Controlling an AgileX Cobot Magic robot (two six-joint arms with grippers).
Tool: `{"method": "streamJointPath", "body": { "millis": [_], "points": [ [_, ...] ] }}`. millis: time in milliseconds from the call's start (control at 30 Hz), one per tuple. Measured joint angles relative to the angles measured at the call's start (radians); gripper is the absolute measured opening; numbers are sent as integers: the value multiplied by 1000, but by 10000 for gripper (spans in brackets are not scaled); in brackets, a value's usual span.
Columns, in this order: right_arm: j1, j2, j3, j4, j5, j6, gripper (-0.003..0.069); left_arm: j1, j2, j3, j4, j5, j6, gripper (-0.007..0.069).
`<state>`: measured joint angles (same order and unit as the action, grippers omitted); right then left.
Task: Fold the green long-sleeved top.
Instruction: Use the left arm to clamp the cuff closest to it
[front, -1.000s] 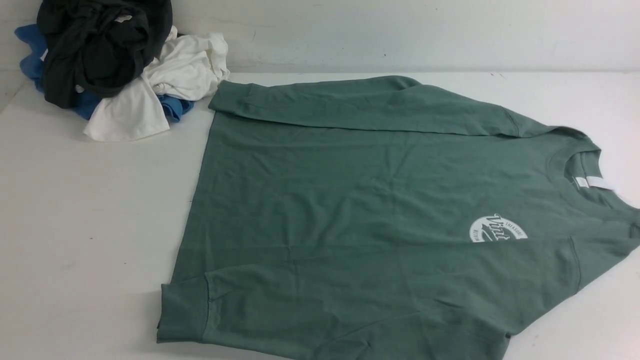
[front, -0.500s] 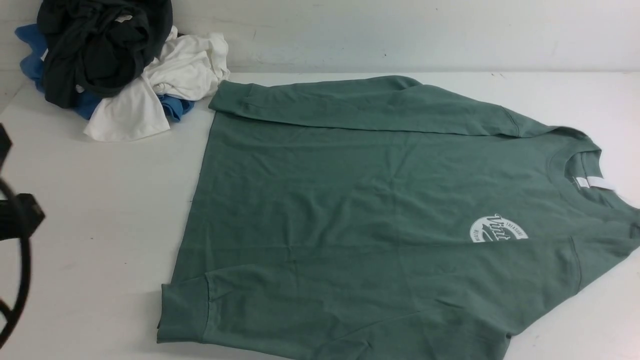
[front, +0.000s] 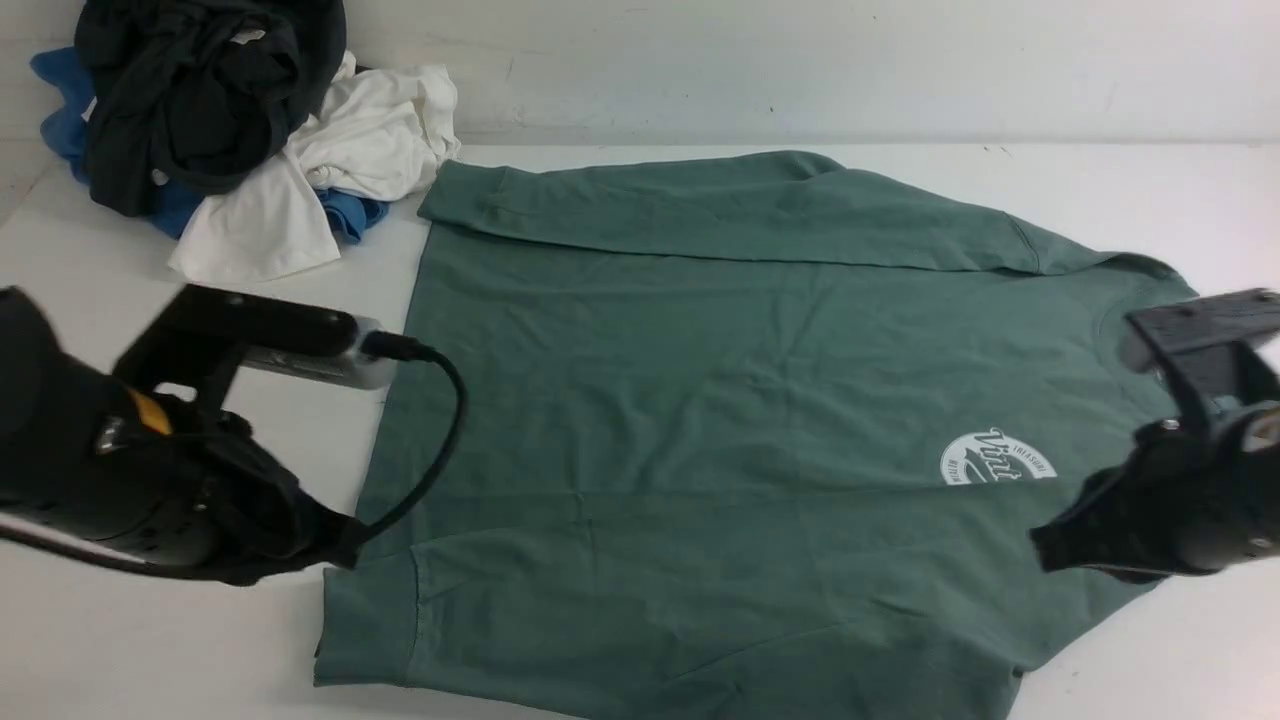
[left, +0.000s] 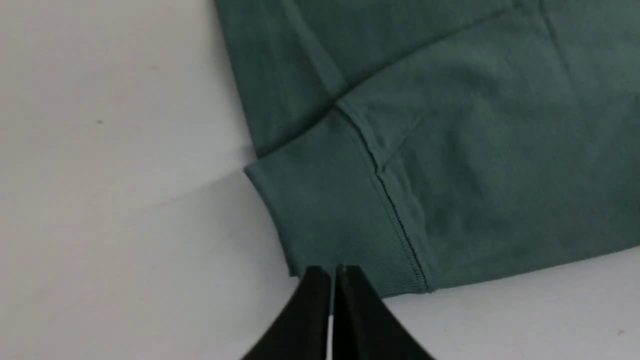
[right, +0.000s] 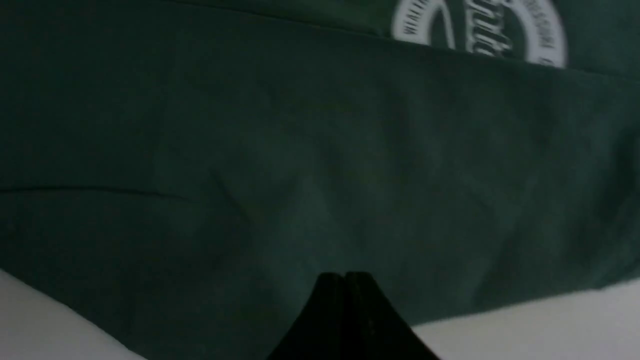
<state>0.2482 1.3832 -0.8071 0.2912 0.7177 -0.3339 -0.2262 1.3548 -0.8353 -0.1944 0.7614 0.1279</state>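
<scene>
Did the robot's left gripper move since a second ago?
Yes. The left gripper came in from the left edge, toward the near cuff of the green top; the clothes pile stayed put.

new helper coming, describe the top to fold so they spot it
On the white table, right of the clothes heap at far left, the green long-sleeved top lies spread flat. It is the only green garment, with a round white logo.
</scene>
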Motion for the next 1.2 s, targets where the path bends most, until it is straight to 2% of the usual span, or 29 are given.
{"method": "streamJointPath", "body": {
  "millis": [100, 200, 367, 533, 733, 833, 867, 900, 967, 1033, 1200],
  "points": [
    [47, 79, -17, 48, 23, -76, -11, 0, 103, -11, -12, -5, 18, 65],
    [78, 118, -18, 59, 77, -115, -11, 0, 181, -12, -15, -41, 20, 165],
    [87, 124, -25, 60, 85, -138, -10, 0, 264, -12, -16, -157, -45, 306],
    [87, 124, -26, 63, 75, -140, -10, 0, 299, -19, 9, -204, -134, 332],
    [87, 124, -26, 79, 65, -141, -10, 0, 359, -26, 34, -208, -155, 309],
    [87, 124, -26, 88, 62, -145, -10, 0, 365, -34, 34, -206, -155, 246],
    [87, 124, -26, 89, 60, -152, -10, 0, 365, -35, 28, -202, -149, 179],
    [87, 124, -26, 89, 60, -152, -10, 0, 365, -35, 28, -202, -149, 179],
    [87, 124, -26, 89, 60, -157, -10, 0, 357, -41, 36, -179, -145, 81],
    [87, 124, -26, 89, 60, -157, -10, 0, 345, -48, 42, -144, -143, 41],
    [87, 124, -26, 92, 59, -159, -10, 0, 320, -77, 56, -61, -142, 47]
  ]
}}
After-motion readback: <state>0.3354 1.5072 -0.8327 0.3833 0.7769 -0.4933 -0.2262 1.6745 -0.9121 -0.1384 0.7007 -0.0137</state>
